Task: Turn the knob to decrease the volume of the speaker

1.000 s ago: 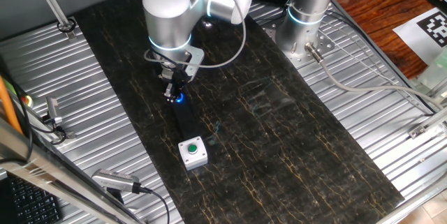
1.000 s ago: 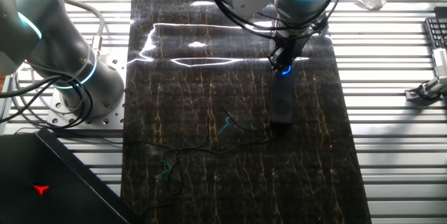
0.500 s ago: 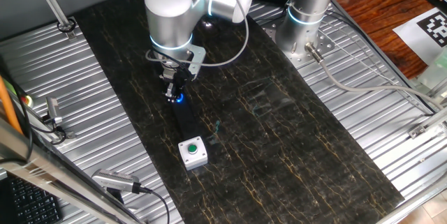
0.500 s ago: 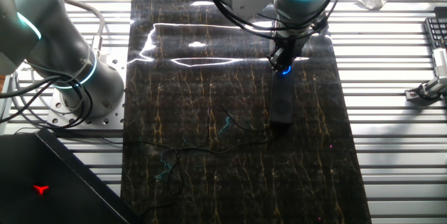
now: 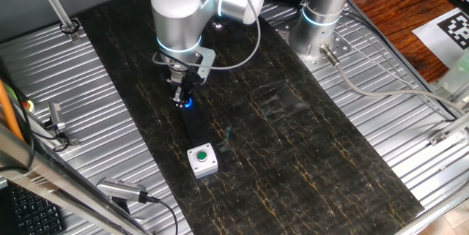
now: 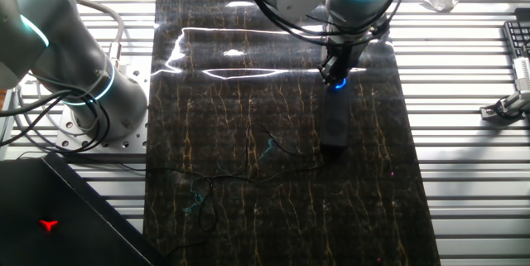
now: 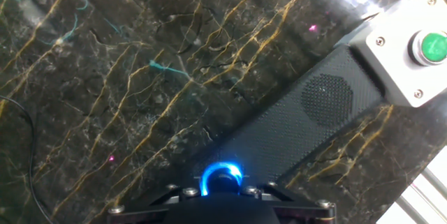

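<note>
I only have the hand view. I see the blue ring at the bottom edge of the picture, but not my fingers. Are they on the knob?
Observer: In one fixed view the gripper points straight down, right at the knob on the speaker's far end. Whether the fingers clamp it is too small to tell.
Operator: Is anything standing near the arm that I should know about?
Observer: Yes, a second arm's base stands on the metal table beside the dark mat, well apart from the speaker.
</note>
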`<state>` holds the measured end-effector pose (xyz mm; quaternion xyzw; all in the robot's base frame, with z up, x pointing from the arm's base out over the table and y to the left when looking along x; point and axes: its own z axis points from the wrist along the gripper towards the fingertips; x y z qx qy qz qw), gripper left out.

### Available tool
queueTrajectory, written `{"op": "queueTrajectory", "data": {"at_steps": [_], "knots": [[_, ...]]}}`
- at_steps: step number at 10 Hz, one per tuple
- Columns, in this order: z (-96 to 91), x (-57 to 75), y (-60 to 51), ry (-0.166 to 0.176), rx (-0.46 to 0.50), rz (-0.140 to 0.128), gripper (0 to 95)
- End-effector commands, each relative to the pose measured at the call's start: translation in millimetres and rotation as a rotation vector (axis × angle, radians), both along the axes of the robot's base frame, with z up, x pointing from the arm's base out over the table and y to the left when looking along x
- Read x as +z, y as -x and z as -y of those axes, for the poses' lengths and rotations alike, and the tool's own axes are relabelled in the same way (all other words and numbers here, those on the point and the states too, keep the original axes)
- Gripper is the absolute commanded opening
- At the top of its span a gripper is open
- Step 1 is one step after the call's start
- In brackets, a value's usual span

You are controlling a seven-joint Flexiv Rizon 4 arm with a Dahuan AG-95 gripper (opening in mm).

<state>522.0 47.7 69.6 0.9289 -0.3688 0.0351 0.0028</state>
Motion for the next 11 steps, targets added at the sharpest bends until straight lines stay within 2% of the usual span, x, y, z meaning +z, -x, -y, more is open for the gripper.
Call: {"op": "queueTrajectory", "data": {"at_steps": [1,3,5,6,7,8,9,10,11], "knots": [[0.4,2.7,-0.1,0.003,-0.001,-0.001,38.0],[0.7,12.8,-1.6,-0.003,-0.039,-0.003,38.0],[0.2,22.5,-2.6,-0.014,-0.178,-0.011,38.0],[0.0,35.6,-3.4,0.0,-0.456,-0.011,38.0],[-0.5,40.5,-3.3,-0.01,-0.596,-0.014,0.0],[-2.4,49.2,-2.7,-0.023,-0.835,-0.018,0.0],[-5.2,62.0,-1.2,-0.023,-1.126,-0.009,0.0],[-6.5,68.1,-0.2,-0.027,-1.262,-0.008,0.0],[-9.7,79.0,2.3,-0.023,-1.523,-0.012,0.0]]}}
